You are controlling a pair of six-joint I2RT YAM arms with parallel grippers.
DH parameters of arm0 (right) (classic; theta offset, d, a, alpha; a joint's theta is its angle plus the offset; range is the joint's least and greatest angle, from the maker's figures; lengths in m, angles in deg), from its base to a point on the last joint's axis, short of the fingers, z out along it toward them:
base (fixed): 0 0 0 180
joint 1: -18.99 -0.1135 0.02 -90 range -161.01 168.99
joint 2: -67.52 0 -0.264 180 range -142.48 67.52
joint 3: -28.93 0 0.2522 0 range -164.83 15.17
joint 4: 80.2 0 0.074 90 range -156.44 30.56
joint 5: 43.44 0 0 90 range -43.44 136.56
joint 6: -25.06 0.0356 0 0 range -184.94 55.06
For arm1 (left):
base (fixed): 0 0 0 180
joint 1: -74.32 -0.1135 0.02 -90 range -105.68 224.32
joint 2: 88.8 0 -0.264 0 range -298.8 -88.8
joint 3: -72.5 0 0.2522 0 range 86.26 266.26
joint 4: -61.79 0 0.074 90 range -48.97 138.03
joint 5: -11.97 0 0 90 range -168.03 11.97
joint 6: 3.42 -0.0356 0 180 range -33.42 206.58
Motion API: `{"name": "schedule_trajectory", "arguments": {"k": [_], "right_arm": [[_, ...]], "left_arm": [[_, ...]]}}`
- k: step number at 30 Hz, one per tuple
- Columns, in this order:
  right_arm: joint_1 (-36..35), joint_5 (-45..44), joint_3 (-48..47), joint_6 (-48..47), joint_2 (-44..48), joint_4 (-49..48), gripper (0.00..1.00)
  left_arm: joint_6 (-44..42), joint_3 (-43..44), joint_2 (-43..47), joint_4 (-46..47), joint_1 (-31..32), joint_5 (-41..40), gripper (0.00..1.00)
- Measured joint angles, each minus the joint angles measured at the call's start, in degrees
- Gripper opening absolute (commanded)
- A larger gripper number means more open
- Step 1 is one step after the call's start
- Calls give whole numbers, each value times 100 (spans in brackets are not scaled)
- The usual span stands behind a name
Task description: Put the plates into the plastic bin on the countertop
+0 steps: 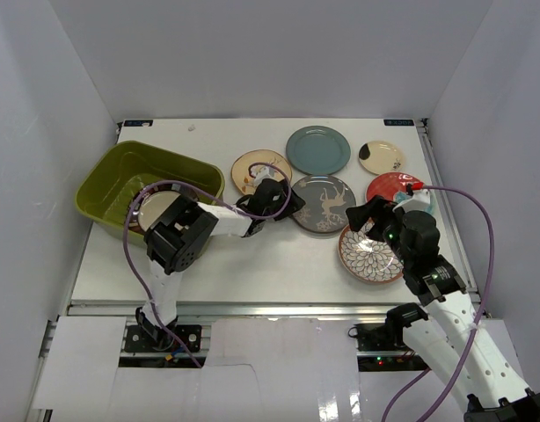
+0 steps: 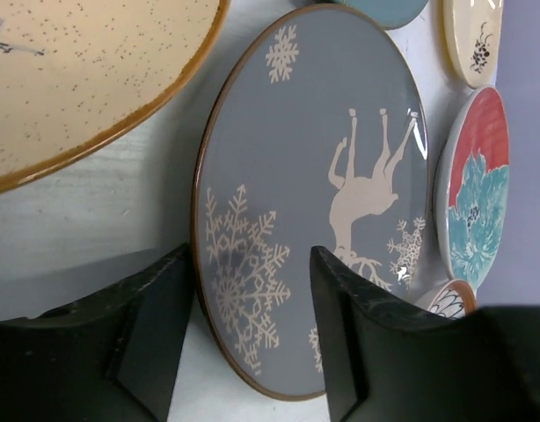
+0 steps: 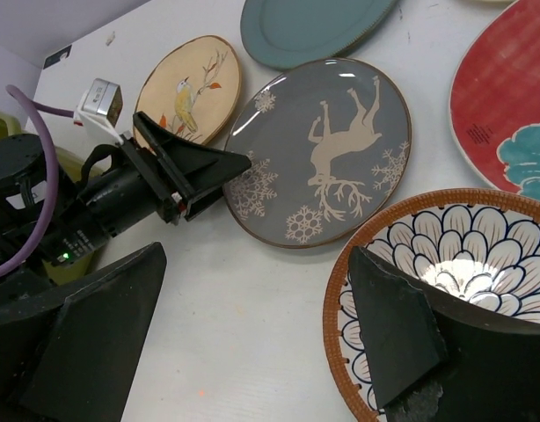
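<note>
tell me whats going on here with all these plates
Two robot arms are clearing plates into the green bin. Some plates lie in it already; the rest sit out on the white countertop. The left gripper has its open fingers either side of the near rim of the grey deer plate, not yet gripping. The right gripper hangs open at the petal-pattern plate.

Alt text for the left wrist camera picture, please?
A grey plate with a pale deer and snowflakes fills the view, its near rim between the left gripper's open black fingers. A speckled cream plate lies upper left, a red plate with a teal flower at right.
</note>
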Motion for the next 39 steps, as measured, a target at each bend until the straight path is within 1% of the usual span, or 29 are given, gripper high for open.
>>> {"name": "schedule_trajectory", "arguments": {"k": [1, 3, 4, 5, 7, 8, 9, 12, 17, 21, 24, 28, 34, 36, 39], "right_arm": [[0, 13, 0, 0, 2, 0, 90], [0, 44, 2, 0, 0, -9, 89], [0, 61, 2, 0, -2, -15, 89], [0, 72, 2, 0, -4, -26, 89], [0, 111, 2, 0, -20, -42, 89], [0, 129, 2, 0, -31, -44, 89], [0, 142, 2, 0, -33, -42, 89], [0, 170, 2, 0, -31, -44, 89], [4, 236, 2, 2, -26, -72, 89], [4, 317, 9, 17, -9, -138, 90], [4, 361, 24, 24, 52, -157, 90], [4, 426, 26, 37, 186, -168, 90], [4, 431, 28, 37, 374, -173, 90], [4, 452, 31, 37, 382, -175, 90], [4, 529, 125, 44, 382, -260, 91]], "left_arm": [[50, 24, -72, 116, 0, 20, 60], [157, 46, -184, 293, 0, 22, 48], [219, 46, -234, 348, -2, 17, 40], [264, 50, -297, 413, -9, 0, 27], [391, 33, -398, 535, -15, -17, 10], [492, 26, -417, 623, -20, -4, 2], [592, 11, -420, 706, -24, 15, 0], [691, -46, -308, 955, -24, 59, 0], [625, -590, 192, 944, -9, -2, 0], [306, -1056, 949, 553, -9, -48, 0], [66, -1093, 1351, 175, -63, -13, 0], [-83, -1084, 1797, -11, -188, 155, 0], [-212, -960, 2894, -376, -616, 660, 0], [-227, -942, 3442, -560, -879, 841, 0], [-319, -920, 4426, -1014, -1456, 1027, 0]]}}
